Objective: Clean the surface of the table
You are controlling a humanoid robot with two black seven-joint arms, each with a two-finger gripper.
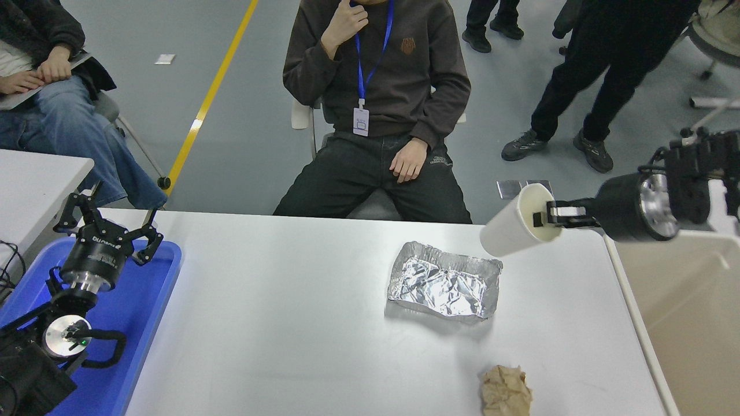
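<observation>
The white table surface fills the lower middle of the head view. On it lie a crumpled sheet of silver foil and, near the front edge, a ball of brown paper. My right gripper is shut on the rim of a white paper cup, which hangs tilted in the air above the table's far right corner. My left gripper stays parked, open, over the blue tray at the lower left.
A beige bin stands against the table's right edge. A seated person faces the table's far side, with other people behind and at the upper left. A smaller white table sits at the left.
</observation>
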